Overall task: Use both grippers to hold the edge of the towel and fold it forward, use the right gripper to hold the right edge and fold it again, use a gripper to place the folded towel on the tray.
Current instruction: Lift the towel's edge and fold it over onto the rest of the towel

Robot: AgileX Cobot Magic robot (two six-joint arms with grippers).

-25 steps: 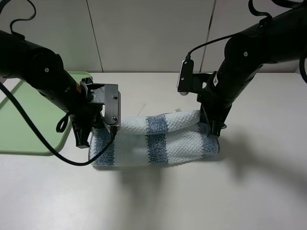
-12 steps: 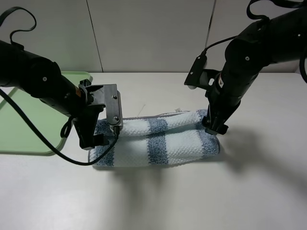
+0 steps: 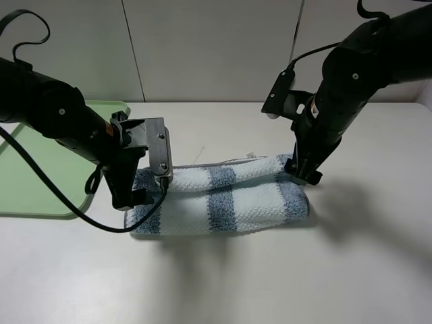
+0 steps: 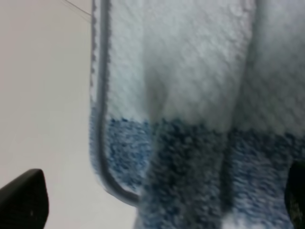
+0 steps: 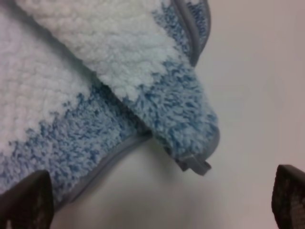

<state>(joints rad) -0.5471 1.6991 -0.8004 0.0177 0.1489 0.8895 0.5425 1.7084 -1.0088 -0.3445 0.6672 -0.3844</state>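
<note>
The towel [image 3: 226, 202], striped white and blue-grey, lies folded in a long band across the middle of the table. Its grey hem [image 3: 223, 163] runs along the far side of the top layer. My left gripper [image 3: 129, 196] stands open over the towel's left end, holding nothing. In the left wrist view the towel [image 4: 190, 95] and its hem [image 4: 100, 119] fill only part of the space between the spread fingertips [image 4: 24, 200]. My right gripper [image 3: 305, 177] hangs open just above the right end. The right wrist view shows the loose folded corner [image 5: 181, 119] and a fingertip [image 5: 290, 191].
The pale green tray [image 3: 34, 175] lies at the left edge of the table, beside my left arm. Bare white tabletop stretches in front of the towel and to its right. A panelled wall stands behind the table.
Both grippers have opened and let go of the towel's edge. The top layer has settled onto the lower one. My right arm has lifted slightly and shifted right.
</note>
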